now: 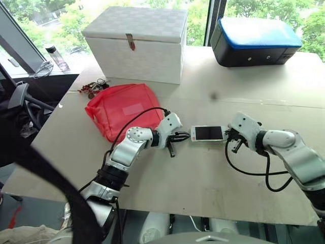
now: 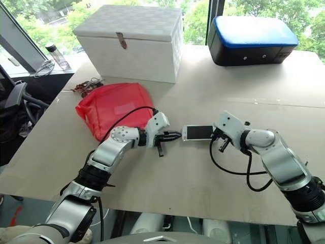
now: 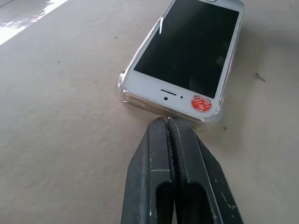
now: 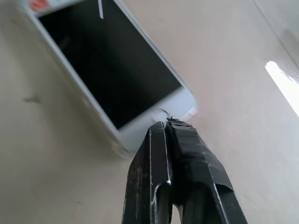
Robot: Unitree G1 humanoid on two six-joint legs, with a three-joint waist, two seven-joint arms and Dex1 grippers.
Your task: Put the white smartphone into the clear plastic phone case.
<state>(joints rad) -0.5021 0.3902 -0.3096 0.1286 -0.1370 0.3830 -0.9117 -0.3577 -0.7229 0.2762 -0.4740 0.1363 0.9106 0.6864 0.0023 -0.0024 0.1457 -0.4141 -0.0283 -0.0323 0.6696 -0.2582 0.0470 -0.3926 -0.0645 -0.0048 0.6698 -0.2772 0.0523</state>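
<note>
Phone (image 3: 187,51) lies screen-up on the table (image 1: 203,173), sitting in the clear case (image 3: 122,86), whose rim shows round its lower corners (a red sticker sits by one). Left gripper (image 3: 168,122), fingers pressed together and holding nothing, has its tips at the phone's near end. Right gripper (image 4: 167,123), likewise closed and empty, seems to touch the opposite end. A red pouch (image 1: 124,109) lies nearby.
</note>
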